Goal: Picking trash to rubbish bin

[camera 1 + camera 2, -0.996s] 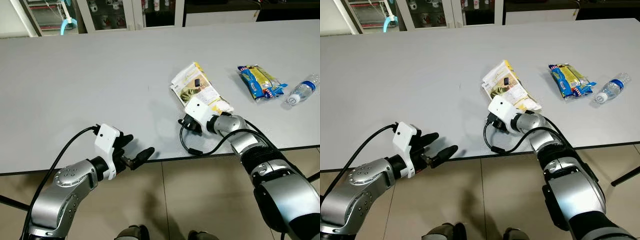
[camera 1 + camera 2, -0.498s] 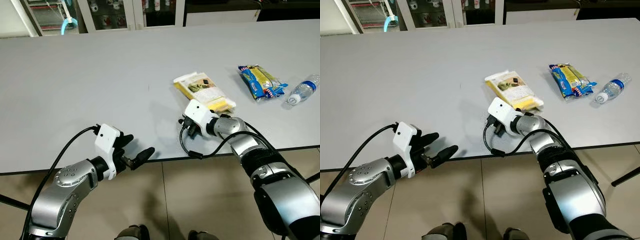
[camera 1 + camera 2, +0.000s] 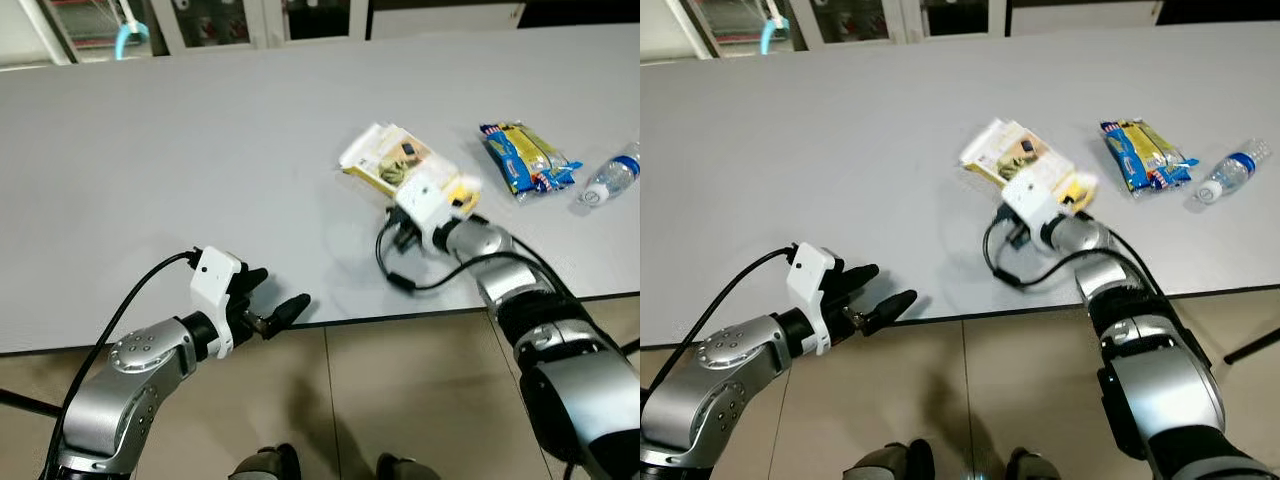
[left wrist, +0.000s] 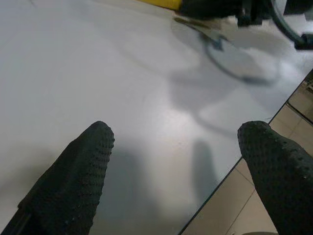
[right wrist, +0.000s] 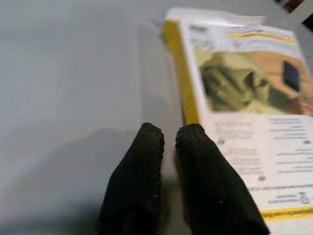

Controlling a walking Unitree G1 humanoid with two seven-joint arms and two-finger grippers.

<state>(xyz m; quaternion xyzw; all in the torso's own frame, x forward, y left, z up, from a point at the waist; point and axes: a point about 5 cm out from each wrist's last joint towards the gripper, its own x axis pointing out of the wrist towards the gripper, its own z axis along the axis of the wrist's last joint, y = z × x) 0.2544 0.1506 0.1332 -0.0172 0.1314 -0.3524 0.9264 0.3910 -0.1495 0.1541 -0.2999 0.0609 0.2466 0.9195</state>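
A yellow and white snack packet [image 3: 392, 163] lies on the grey table [image 3: 200, 170], right of centre. My right gripper [image 3: 408, 192] is at its near edge with the fingers nearly shut. In the right wrist view the two black fingertips [image 5: 193, 139] are close together with a narrow gap between them, one over the packet [image 5: 244, 98] and one over bare table; whether they pinch its edge is unclear. My left gripper [image 3: 275, 295] hovers at the table's front edge, far left of the packet, open with nothing between its fingers [image 4: 88, 152].
A blue and yellow snack packet [image 3: 525, 160] and a small plastic bottle [image 3: 610, 180] lie at the table's right end. The right arm's black cable [image 3: 400, 275] loops over the table. Cabinets [image 3: 210, 20] stand behind the table, tiled floor [image 3: 400, 400] below its front edge.
The right gripper has pushed farther onto the table and to the right. The yellow packet has turned and shifted back. The left arm has stayed in place.
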